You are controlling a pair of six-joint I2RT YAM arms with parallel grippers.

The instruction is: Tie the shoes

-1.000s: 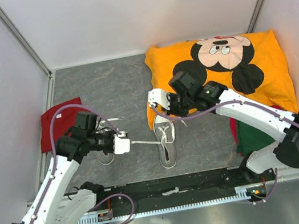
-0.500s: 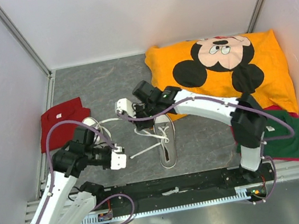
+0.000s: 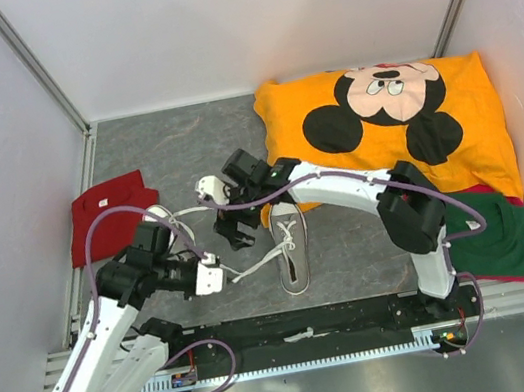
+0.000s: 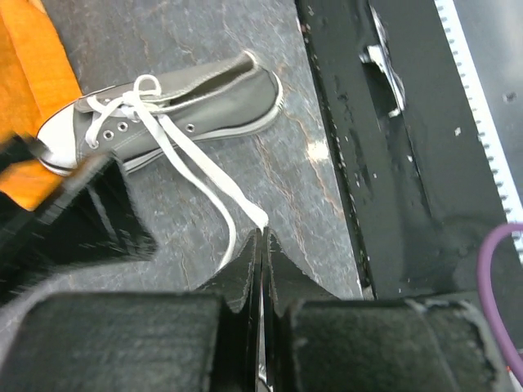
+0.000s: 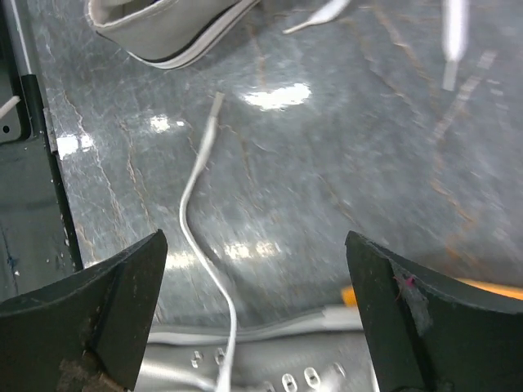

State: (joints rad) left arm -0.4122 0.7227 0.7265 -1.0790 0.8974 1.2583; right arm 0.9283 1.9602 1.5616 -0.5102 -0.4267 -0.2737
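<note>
The grey marbled table floor fills the middle of the top view, with a big orange cartoon-mouse cushion at the upper right, a green folded cloth under it at the right edge and a red folded cloth at the left. One small grey canvas sneaker with a white toe cap lies centre-bottom, toe toward the cushion; the second grey sneaker sits left of it, half hidden by the left arm. The right gripper hangs spread wide between the two shoes, holding nothing, with a loose white lace end lying untouched on the floor beneath it. The left gripper, fingers pressed together, pinches the long white lace of the centre sneaker close to its tip. With so little lace in that pinch, a further pull could slip it free; nothing pins the light shoe, so tension may instead drag it across the smooth floor.
</note>
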